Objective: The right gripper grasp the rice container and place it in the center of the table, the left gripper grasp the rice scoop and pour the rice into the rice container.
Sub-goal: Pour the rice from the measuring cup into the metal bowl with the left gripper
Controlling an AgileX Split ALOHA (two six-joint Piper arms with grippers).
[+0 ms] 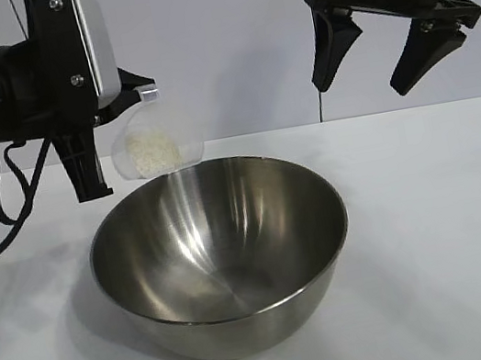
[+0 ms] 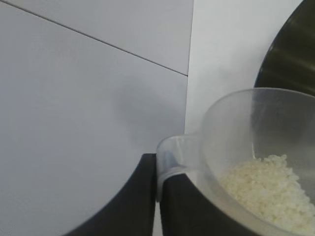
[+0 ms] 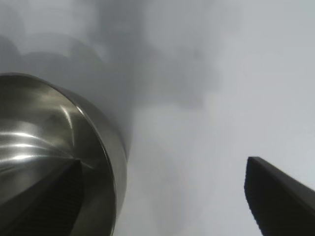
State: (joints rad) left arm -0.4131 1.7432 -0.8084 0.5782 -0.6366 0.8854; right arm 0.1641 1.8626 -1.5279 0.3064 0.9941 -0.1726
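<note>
Pinching the rice scoop [image 1: 157, 146] by its tab, the left gripper [image 1: 126, 88] tilts it above the rice container's [image 1: 221, 253] far-left rim, mid-table; rice [image 1: 153, 150] remains inside. Further tipping is needed. The right gripper [image 1: 384, 50] hangs spread, empty.

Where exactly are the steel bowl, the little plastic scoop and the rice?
rice container [image 1: 225, 248]: exterior view, inner wall of the bowl.
rice scoop [image 1: 129, 158]: exterior view, clear side wall.
rice [image 2: 266, 189]: left wrist view, middle of the grain pile.
</note>
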